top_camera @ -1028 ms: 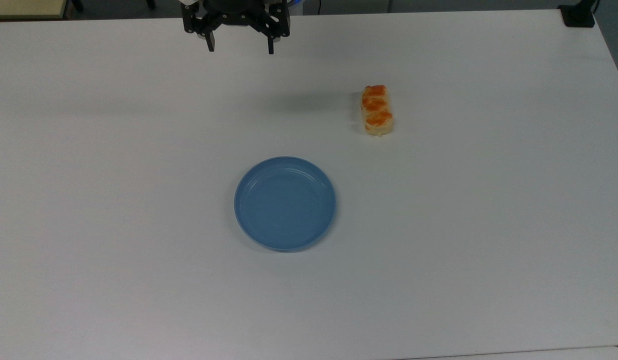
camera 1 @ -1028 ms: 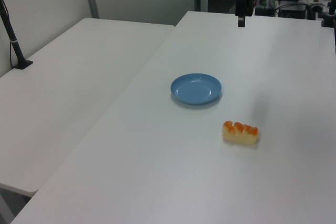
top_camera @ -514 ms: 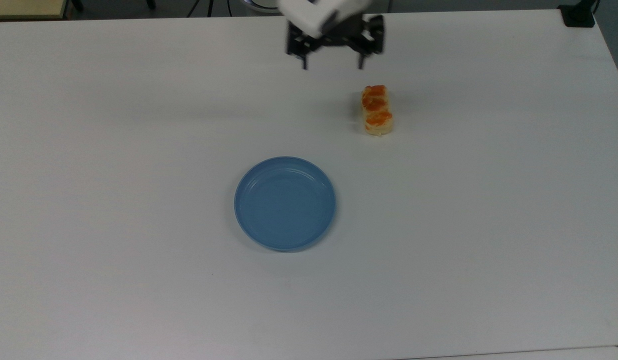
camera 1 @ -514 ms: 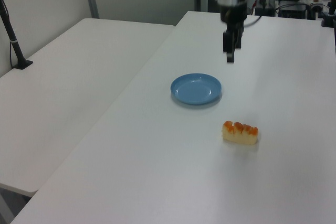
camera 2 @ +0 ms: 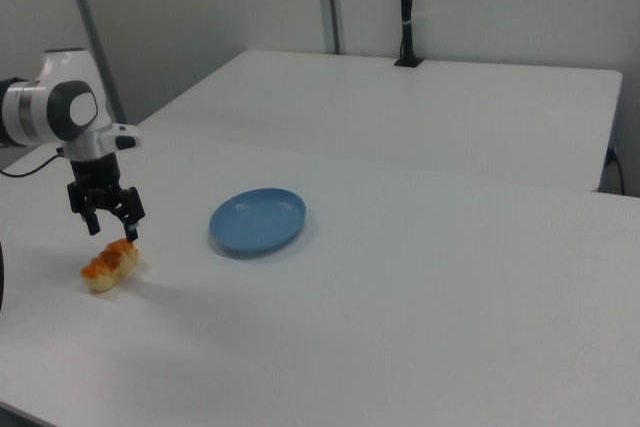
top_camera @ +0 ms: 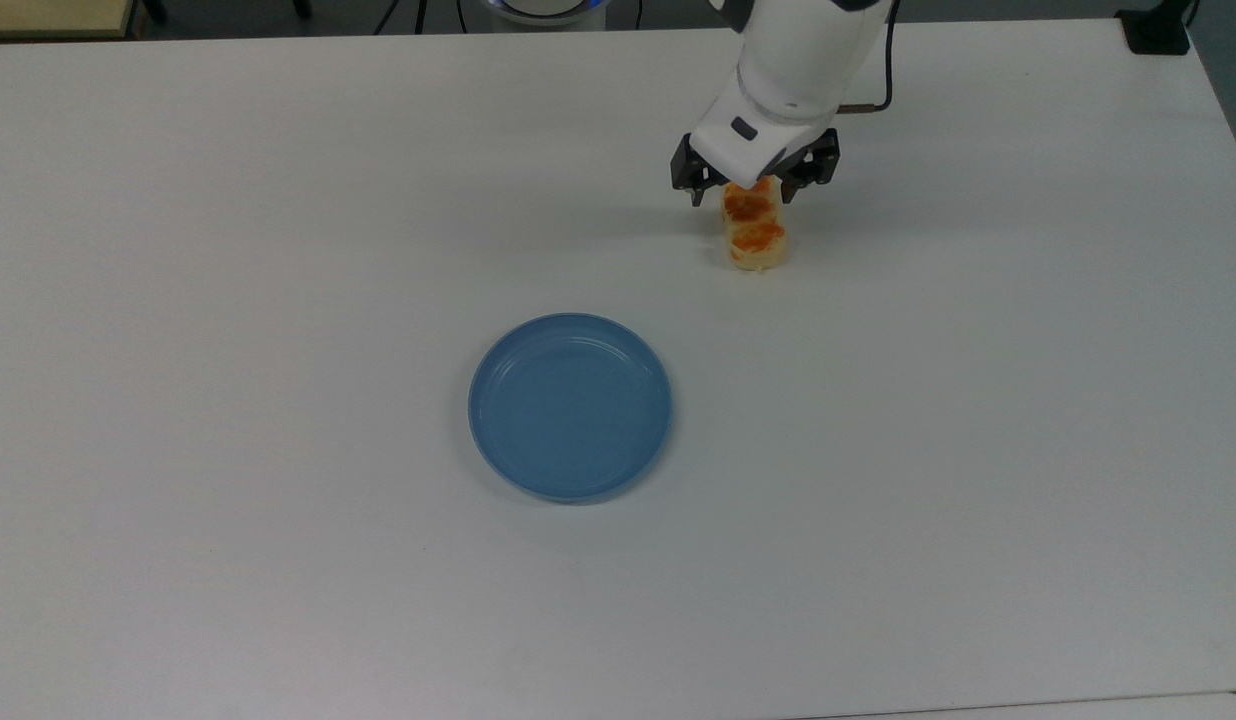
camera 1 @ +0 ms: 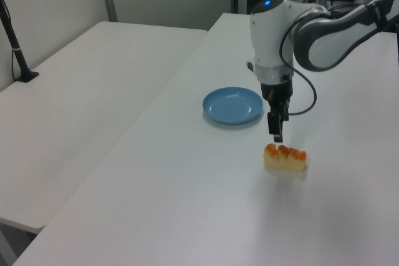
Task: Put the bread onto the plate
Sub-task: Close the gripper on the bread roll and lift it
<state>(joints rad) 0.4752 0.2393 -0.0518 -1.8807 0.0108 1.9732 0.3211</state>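
- White tabletop filled the room's middle, with a second white table beside it.
- The bread lay flat on the tabletop, well apart from the plate, toward the top view's upper right.
- The plate had nothing on it.
- The tool hung just above the bread's far end with its fingers spread wide, holding nothing.
- The bread looked soft and light, so a hard squeeze could squash it.
- A good place to hold it was across its short middle, on the pale sides, not on the shiny bumps.
- A second before, the tool was far off at the tabletop's back edge; now it had come over the bread and down low.
- The bread and plate had not moved.
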